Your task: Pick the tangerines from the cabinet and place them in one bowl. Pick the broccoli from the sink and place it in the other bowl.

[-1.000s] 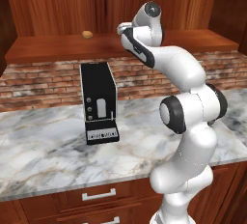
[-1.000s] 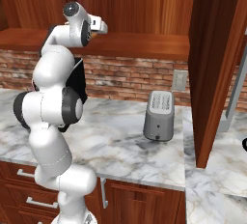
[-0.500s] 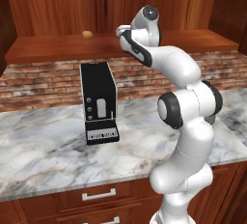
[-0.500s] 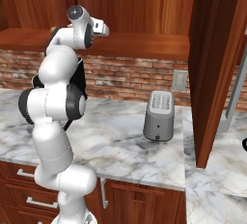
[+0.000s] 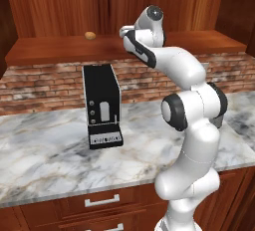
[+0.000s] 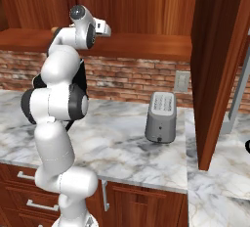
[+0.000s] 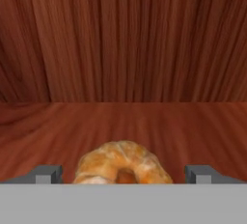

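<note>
A croissant (image 7: 123, 162) lies between the wide-spread end effector (image 7: 123, 174) tips.

Orange-tan croissant (image 7: 123, 164) low in the hand view; reddish-brown wood-grain cabinet (image 5: 60, 50); red-brown brick backsplash (image 5: 45, 85); grey-veined white marble counter (image 5: 45, 160); black coffee machine (image 5: 101, 106); silver-grey toaster (image 6: 161, 117) right of centre.

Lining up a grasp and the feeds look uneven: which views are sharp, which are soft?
Hand view: blurry; the croissant and shelf grain are smeared. Left base view: crisp, with a soft shadow beside the coffee machine. Right base view: crisp, evenly lit, no glare.
</note>
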Tool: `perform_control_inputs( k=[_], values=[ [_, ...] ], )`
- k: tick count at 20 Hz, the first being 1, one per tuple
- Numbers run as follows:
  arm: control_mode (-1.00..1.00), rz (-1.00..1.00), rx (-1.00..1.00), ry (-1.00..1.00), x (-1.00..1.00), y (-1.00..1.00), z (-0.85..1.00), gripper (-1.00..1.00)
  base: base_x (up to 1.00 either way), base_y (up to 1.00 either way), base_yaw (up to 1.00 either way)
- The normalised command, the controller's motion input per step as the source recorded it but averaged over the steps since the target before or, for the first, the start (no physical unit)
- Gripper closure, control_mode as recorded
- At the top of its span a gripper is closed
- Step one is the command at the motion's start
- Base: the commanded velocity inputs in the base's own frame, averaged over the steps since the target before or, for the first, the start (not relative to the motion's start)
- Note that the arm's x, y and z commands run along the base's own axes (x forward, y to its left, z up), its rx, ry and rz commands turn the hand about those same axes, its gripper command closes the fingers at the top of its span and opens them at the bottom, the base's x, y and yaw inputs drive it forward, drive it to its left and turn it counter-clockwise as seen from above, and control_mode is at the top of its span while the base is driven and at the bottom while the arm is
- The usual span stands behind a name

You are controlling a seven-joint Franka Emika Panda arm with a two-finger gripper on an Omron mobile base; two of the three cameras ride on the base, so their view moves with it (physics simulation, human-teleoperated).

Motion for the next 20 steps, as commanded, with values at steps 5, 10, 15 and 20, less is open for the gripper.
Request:
perform_control_inputs(
  k=[5, 10, 15, 20],
  values=[
    [-1.00, 0.00, 0.00, 0.00, 0.02, 0.03, -0.09, 1.00, 0.00, 0.00, 0.00],
    [-1.00, 0.00, 0.00, 0.00, 0.00, 0.00, -0.01, 1.00, 0.00, 0.00, 0.00],
    [-1.00, 0.00, 0.00, 0.00, 0.00, 0.00, 0.00, 1.00, 0.00, 0.00, 0.00],
    [-1.00, -0.03, 0.00, -0.01, -0.07, 0.00, 0.14, 1.00, 0.00, 0.00, 0.00]
  ],
)
